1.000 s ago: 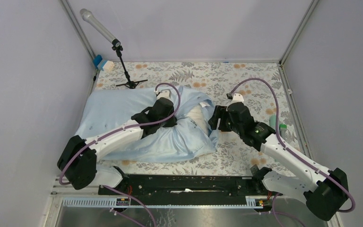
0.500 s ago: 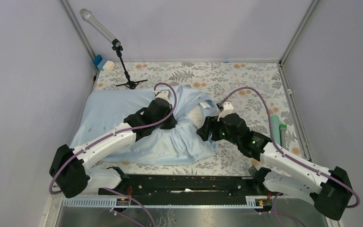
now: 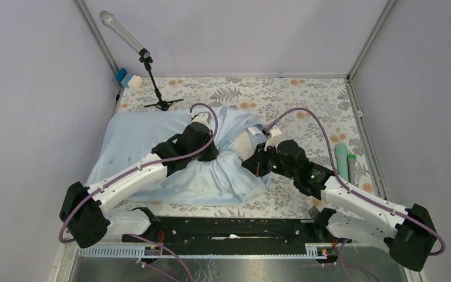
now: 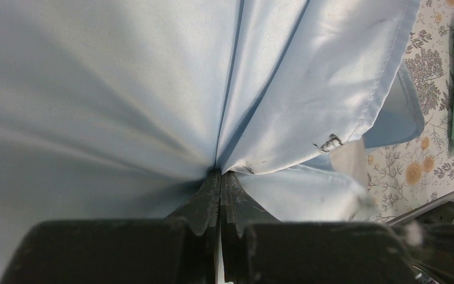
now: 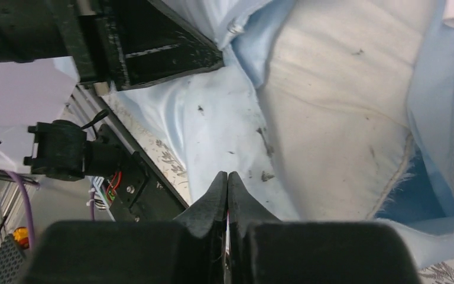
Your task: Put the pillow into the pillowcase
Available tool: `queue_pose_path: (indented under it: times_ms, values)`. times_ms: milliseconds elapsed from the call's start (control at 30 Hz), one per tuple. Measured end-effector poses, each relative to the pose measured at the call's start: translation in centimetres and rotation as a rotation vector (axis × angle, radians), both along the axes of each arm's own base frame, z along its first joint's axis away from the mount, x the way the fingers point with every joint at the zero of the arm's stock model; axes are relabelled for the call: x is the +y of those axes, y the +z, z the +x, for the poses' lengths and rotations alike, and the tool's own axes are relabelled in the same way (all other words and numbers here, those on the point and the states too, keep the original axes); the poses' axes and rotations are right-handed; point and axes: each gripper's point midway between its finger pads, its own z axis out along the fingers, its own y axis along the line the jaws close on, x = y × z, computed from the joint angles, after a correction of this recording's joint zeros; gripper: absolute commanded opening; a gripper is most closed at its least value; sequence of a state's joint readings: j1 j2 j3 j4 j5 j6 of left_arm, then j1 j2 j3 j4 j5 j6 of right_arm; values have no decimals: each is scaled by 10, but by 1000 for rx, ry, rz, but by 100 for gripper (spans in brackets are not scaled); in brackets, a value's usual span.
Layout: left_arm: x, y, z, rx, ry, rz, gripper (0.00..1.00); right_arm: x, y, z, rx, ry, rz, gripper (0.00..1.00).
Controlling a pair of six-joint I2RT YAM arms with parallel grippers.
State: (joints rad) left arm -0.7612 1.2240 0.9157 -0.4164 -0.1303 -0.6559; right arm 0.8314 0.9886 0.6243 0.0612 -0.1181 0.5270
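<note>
Left pincer [image 4: 219, 173] is clamped on a gathered fold of the pillowcase [image 4: 94, 89], with pleats fanned out from its tips. Right pincer [image 5: 227, 176] is seen pressed shut against blue cloth beside the pillow [image 5: 337, 106]; whether cloth is caught cannot be told. At mid-frame in the top view, the pillow is lodged in the case's mouth on the floral surface [image 3: 305, 100].

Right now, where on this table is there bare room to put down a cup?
The far strip of floral tablecloth, from the microphone stand to the right wall, is bare. A smaller patch lies between the pillowcase and the mint-green tube. The middle is crowded: the left arm and right arm hang over pillowcase and pillow.
</note>
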Motion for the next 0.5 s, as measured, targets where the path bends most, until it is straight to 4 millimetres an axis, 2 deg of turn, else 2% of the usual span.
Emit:
queue_pose_path:
  times_ms: [133, 267, 367, 500]
  values:
    - [0, 0, 0, 2, 3, -2, 0, 4, 12, -8, -11, 47, 41, 0]
    - [0, 1, 0, 3, 5, -5, 0, 17, 10, -23, 3, 123, 51, 2]
    - [1, 3, -2, -1, 5, -8, 0, 18, 2, -29, 7, 135, 37, 30]
    - [3, 4, -3, 0, 5, -7, 0, 8, 4, -21, -45, 80, 10, 42]
